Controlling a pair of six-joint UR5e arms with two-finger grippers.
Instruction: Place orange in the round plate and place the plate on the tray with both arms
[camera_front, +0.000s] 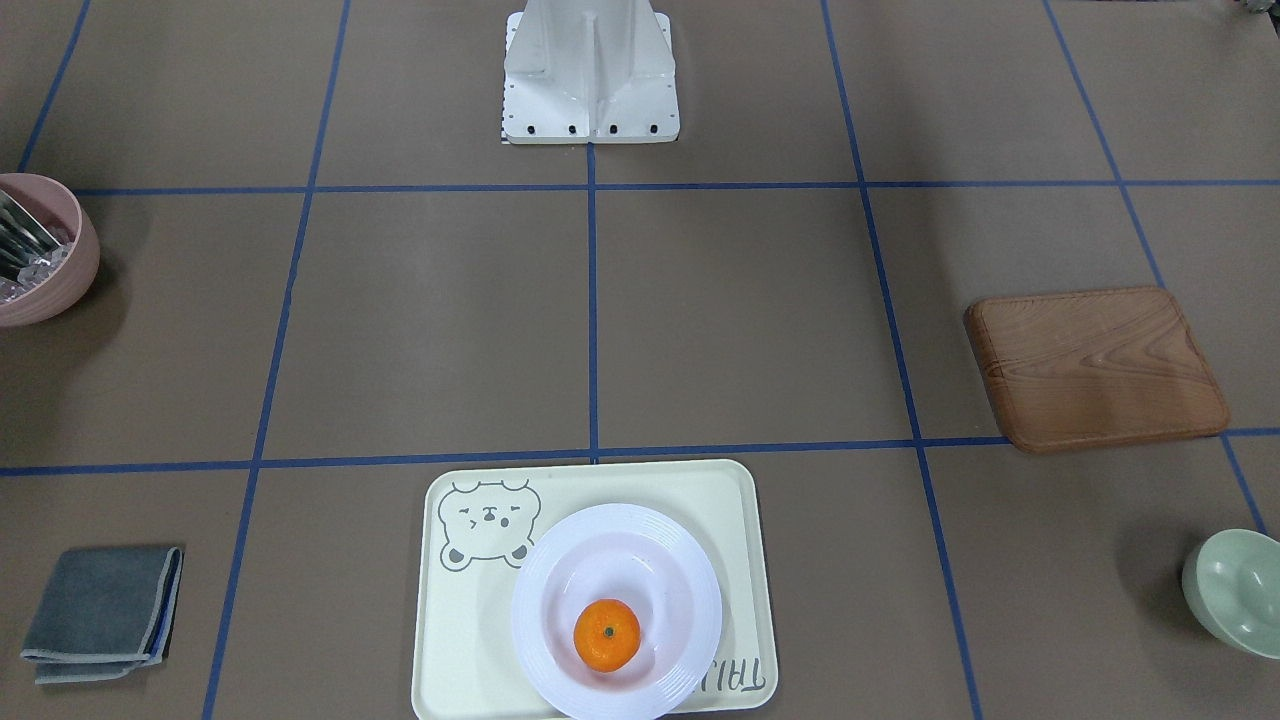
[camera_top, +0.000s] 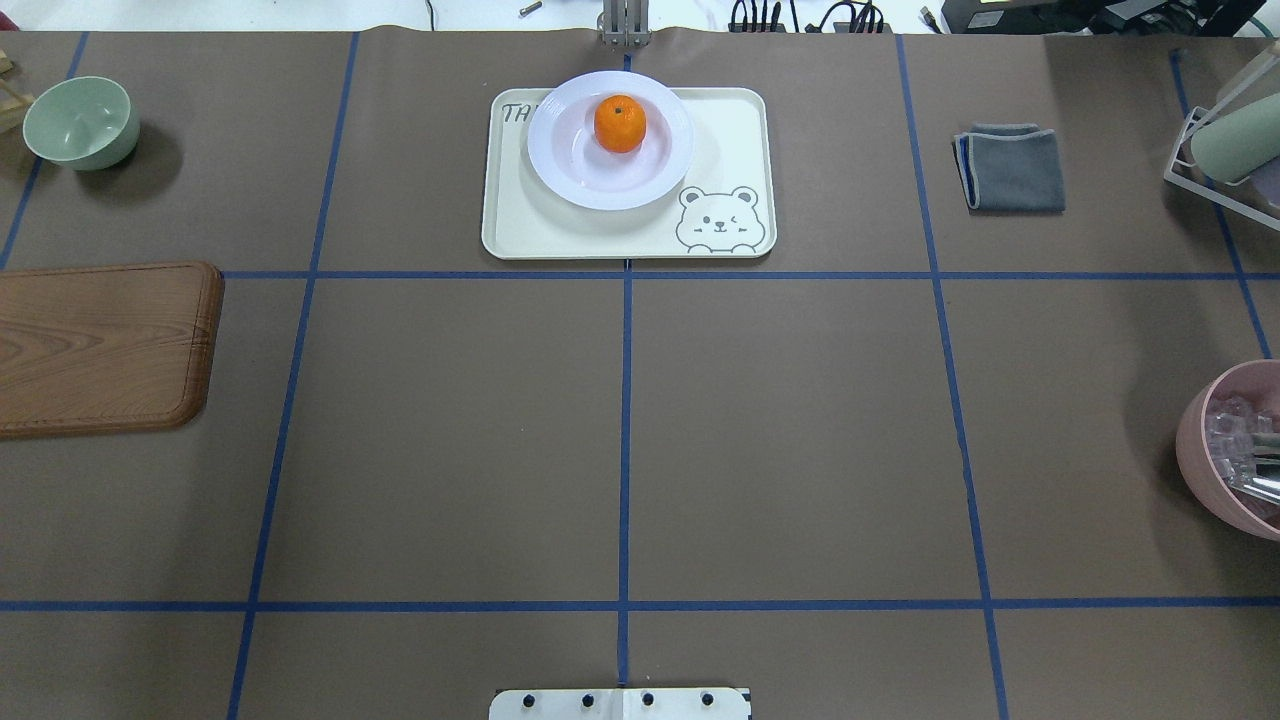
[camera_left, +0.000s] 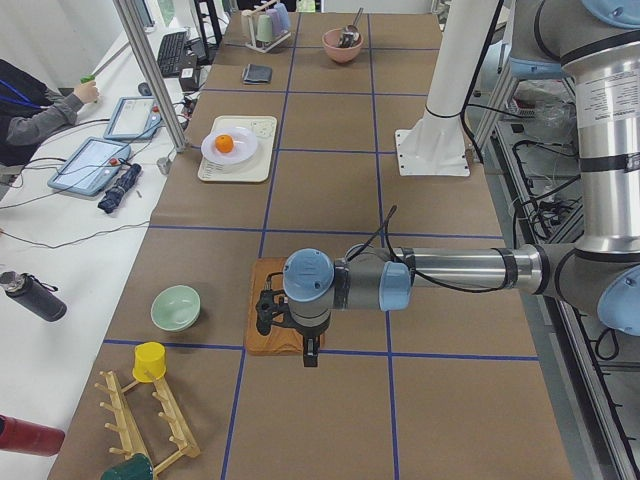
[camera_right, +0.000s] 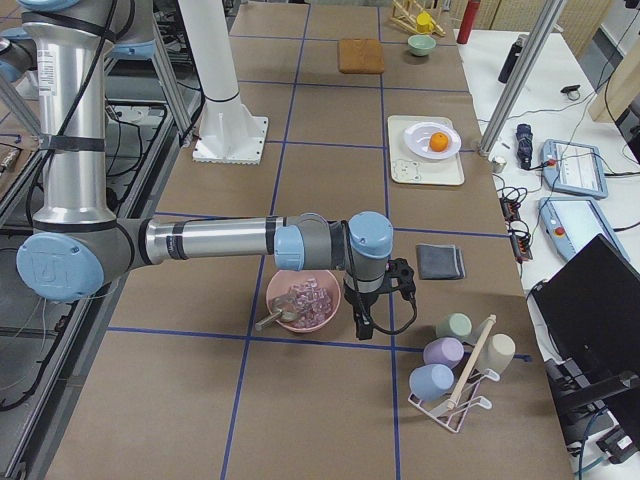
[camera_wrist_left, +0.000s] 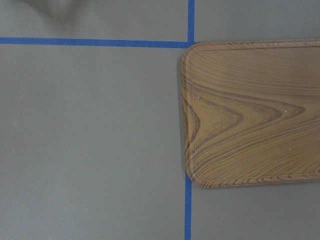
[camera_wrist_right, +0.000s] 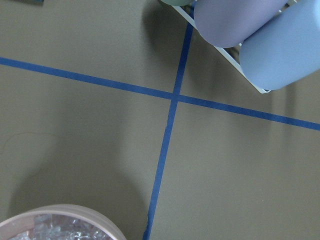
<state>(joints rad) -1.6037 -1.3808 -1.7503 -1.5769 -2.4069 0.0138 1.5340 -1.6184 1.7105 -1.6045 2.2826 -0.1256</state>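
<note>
The orange (camera_top: 620, 123) lies in the white round plate (camera_top: 560, 170), which rests on the cream bear tray (camera_top: 520, 230) at the table's far middle. From the front the orange (camera_front: 607, 634) sits in the plate (camera_front: 690, 560) on the tray (camera_front: 440, 650). Neither arm shows in those two views. In the left side view my left gripper (camera_left: 267, 314) hovers over the wooden board, far from the tray; open or shut, I cannot tell. In the right side view my right gripper (camera_right: 357, 312) hangs beside the pink bowl, its state likewise unclear.
A wooden board (camera_top: 100, 345) and a green bowl (camera_top: 80, 120) lie on the left. A folded grey cloth (camera_top: 1010, 168), a pink bowl (camera_top: 1235, 450) with clear pieces and a cup rack (camera_right: 460, 360) are on the right. A person's arm (camera_left: 45, 110) rests at a side desk.
</note>
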